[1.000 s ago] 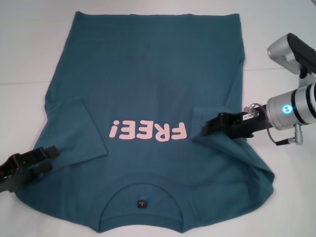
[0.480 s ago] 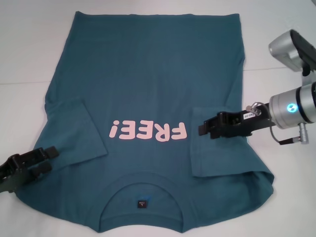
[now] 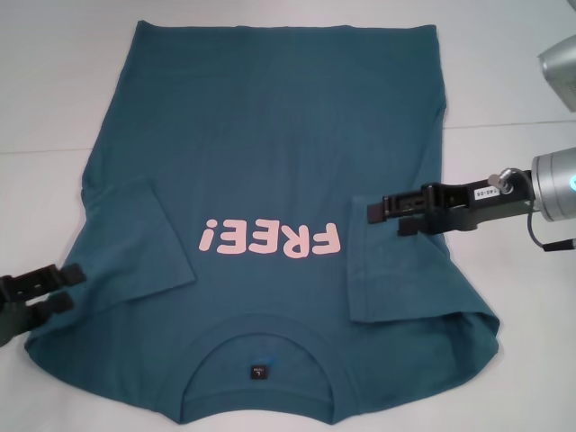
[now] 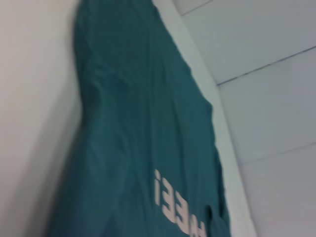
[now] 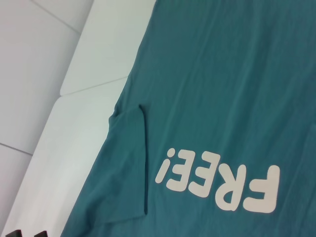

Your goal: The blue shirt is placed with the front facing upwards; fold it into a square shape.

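The dark teal-blue cotton short-sleeved shirt (image 3: 270, 207) lies flat, front up, on the white table (image 3: 54, 99), filling most of the head view. Its round collar (image 3: 261, 346) sits at 6 o'clock, nearest the robot, and its straight hem runs along 12 o'clock. Inside the collar a small dark label (image 3: 259, 370) shows; its writing is too small to read. Across the chest, just toward 12 o'clock from the collar, pale pink block letters read "FREE!" (image 3: 272, 241), upside down as seen from the head camera. Both sleeves are folded inward onto the body: one lies at about 9 o'clock, the other at about 4 o'clock, each with a clean straight edge beside the lettering.

The black right pincer (image 3: 389, 216) comes in from 3 o'clock on its silver arm, over the folded sleeve on that side. Its fingers are spread and hold nothing. A white sticker with small print sits on the pincer body; the characters cannot be read reliably.

The black left pincer (image 3: 61, 290) sits at 8 o'clock at the edge of the shirt's shoulder, its two fingers parted, with no cloth visibly between them.

The right wrist view shows the "FREE!" print, one folded sleeve beside it, and the left pincer's tips at the picture's edge.
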Action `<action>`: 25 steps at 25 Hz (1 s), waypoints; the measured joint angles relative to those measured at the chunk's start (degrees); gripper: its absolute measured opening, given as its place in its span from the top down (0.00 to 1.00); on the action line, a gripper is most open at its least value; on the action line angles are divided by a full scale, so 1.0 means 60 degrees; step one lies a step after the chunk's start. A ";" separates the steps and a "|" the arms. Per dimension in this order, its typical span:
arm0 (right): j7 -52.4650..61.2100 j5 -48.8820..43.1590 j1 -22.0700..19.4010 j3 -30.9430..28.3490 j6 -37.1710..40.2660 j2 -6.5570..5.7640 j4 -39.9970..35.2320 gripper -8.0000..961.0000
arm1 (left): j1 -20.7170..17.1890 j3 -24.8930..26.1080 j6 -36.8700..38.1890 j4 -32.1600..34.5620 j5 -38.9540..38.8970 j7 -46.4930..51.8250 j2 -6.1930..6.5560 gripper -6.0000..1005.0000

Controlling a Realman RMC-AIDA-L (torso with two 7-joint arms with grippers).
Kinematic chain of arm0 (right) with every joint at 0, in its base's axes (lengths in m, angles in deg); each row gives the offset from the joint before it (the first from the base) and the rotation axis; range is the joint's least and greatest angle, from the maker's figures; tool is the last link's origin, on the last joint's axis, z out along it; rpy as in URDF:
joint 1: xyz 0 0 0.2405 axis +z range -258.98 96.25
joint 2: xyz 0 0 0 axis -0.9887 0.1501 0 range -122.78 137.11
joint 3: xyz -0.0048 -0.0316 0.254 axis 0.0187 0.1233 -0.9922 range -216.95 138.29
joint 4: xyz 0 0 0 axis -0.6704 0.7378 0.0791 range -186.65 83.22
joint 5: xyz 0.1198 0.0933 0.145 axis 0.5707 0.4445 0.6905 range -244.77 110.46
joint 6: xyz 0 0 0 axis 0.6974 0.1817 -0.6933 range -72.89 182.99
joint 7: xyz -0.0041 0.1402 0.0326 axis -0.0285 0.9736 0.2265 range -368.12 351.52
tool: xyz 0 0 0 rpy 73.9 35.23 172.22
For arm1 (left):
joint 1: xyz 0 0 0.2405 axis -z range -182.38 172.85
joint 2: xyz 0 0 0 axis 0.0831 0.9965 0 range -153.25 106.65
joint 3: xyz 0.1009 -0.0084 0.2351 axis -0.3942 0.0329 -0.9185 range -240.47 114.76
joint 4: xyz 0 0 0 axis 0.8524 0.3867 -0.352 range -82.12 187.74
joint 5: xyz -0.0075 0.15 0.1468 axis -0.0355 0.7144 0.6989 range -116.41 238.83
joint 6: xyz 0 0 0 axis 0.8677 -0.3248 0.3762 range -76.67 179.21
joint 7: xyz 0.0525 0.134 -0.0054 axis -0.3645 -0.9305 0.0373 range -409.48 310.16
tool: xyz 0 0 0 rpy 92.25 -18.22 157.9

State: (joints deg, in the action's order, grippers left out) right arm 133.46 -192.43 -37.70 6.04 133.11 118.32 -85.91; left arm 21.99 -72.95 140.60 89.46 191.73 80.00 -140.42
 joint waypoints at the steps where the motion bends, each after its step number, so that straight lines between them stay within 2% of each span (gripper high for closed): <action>1: 0.0024 0.0001 -0.0017 -0.0022 0.0008 -0.0013 0.0000 0.26 | -0.0032 -0.0069 0.0002 0.0141 0.0013 0.0127 0.0021 0.37; 3: 0.0028 0.0002 -0.0054 -0.0033 0.0001 -0.0024 0.0000 0.17 | -0.0105 -0.0186 0.0003 0.0455 0.0078 0.0390 0.0056 0.37; 9: 0.0021 0.0000 -0.0094 -0.0033 -0.0061 -0.0016 0.0000 0.02 | -0.0282 -0.0227 -0.0292 0.0848 0.0564 0.0686 0.0081 0.37; 15: 0.0015 0.0005 -0.0110 -0.0034 -0.0071 -0.0032 0.0000 0.02 | -0.0299 -0.0289 -0.1022 0.0810 0.1106 0.0604 0.0068 0.37; 25: -0.0036 0.0007 -0.0226 -0.0152 -0.0071 -0.0040 0.0004 0.02 | -0.0329 -0.0353 -0.1654 0.0516 0.1239 0.0662 0.0036 0.37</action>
State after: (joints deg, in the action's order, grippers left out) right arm 133.24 -192.39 -39.05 5.12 132.69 118.08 -85.88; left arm 20.02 -75.07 130.67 92.56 199.16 83.97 -140.20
